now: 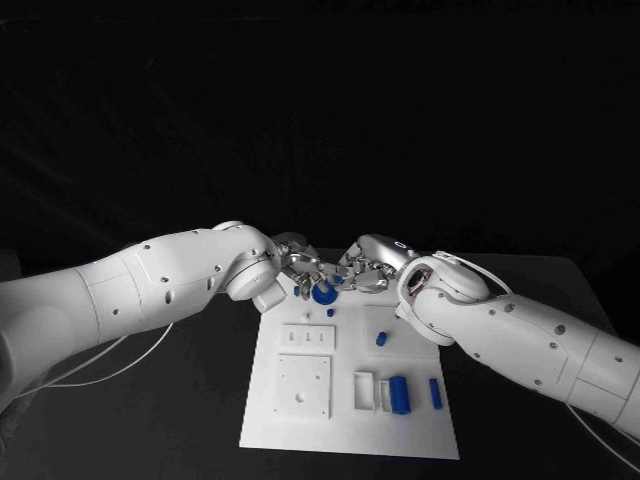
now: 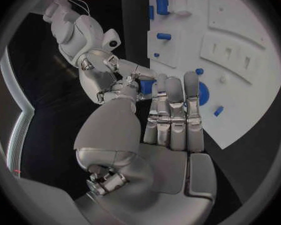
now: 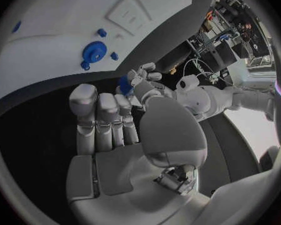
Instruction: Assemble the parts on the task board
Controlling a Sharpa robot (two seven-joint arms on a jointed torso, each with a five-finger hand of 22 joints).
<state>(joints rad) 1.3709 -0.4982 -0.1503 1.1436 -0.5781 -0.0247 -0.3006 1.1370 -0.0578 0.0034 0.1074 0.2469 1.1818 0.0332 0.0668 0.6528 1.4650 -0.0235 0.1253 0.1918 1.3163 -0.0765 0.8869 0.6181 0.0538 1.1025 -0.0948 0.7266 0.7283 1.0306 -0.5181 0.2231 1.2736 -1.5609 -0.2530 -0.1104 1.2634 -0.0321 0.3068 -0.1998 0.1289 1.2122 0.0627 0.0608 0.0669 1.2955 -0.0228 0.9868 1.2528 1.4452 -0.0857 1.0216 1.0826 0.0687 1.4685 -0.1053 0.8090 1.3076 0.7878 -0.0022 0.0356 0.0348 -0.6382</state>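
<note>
Both hands meet over the far edge, at 12 o'clock, of the white task board point(image 1: 299, 400). The left hand point(image 1: 294, 268) and right hand point(image 1: 366, 262) pinch one small blue part point(image 2: 147, 87) between their fingertips. A round blue gear point(image 1: 323, 292) sits just below them; the board's near half lies unobstructed, with blue pegs point(image 1: 401, 393) at 5 o'clock.

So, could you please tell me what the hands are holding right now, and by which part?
A small blue part is pinched between fingertips of the left hand and right hand; which part of it cannot be told.
</note>
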